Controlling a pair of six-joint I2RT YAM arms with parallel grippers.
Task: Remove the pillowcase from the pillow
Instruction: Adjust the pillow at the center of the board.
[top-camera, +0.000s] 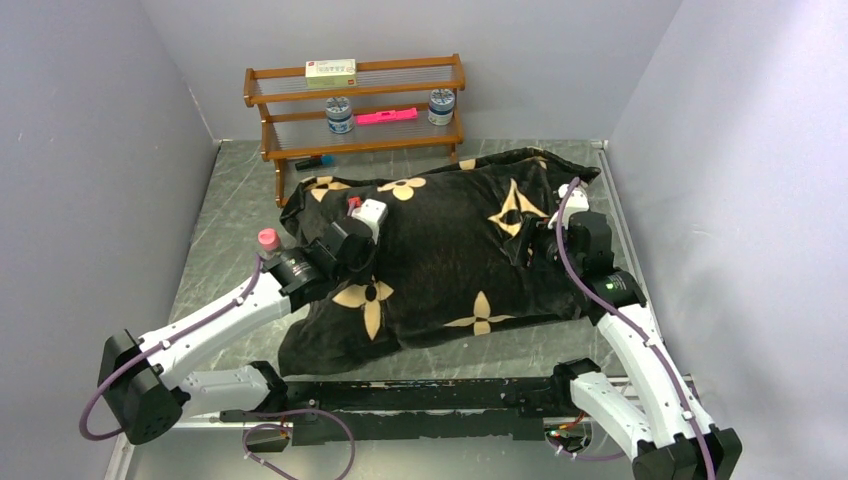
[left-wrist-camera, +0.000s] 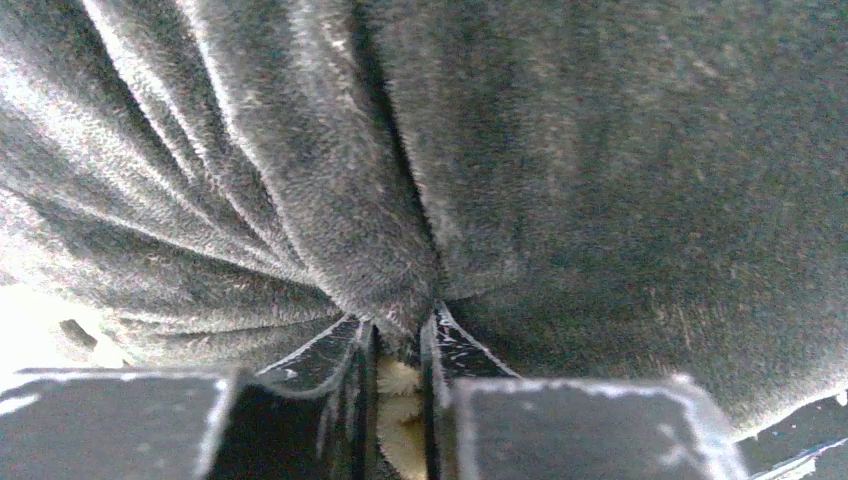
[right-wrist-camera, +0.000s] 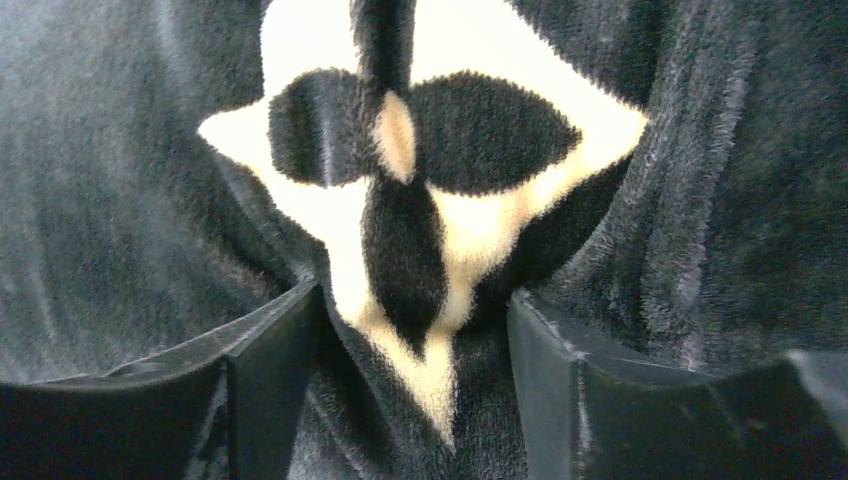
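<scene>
The black plush pillowcase (top-camera: 440, 250) with tan flower and star motifs lies plump across the middle of the table; the pillow is hidden inside it. My left gripper (top-camera: 355, 235) rests on its left part. In the left wrist view this gripper (left-wrist-camera: 400, 335) is shut on a pinch of the pillowcase (left-wrist-camera: 380, 230), with folds fanning out from the fingertips. My right gripper (top-camera: 545, 240) sits on the case's right side. In the right wrist view its fingers (right-wrist-camera: 275, 350) stand apart, pressed into the pillowcase (right-wrist-camera: 440, 230), and a ridge of fabric with a tan star point bulges between them.
A wooden two-tier shelf (top-camera: 355, 110) stands at the back with a box (top-camera: 330, 72), two jars (top-camera: 339, 115) and a pink tool (top-camera: 387, 117). A pink-capped object (top-camera: 268, 240) stands just left of the pillowcase. Grey walls close in on both sides.
</scene>
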